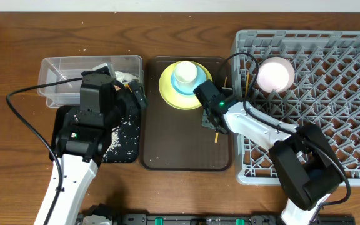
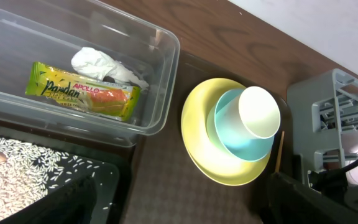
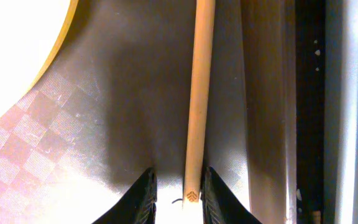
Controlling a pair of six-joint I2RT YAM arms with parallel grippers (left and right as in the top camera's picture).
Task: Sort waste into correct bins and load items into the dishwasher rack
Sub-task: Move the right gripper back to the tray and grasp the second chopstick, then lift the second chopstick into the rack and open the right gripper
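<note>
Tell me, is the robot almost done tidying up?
About halfway. Done: the snack wrapper and tissue lie in the clear tub, rice is in the black tray, and the white bowl sits in the rack. In hand: the right fingers straddle a chopstick on the brown tray. Left: the yellow-green plate, blue bowl and cup, stacked on that tray, plus that chopstick.
</note>
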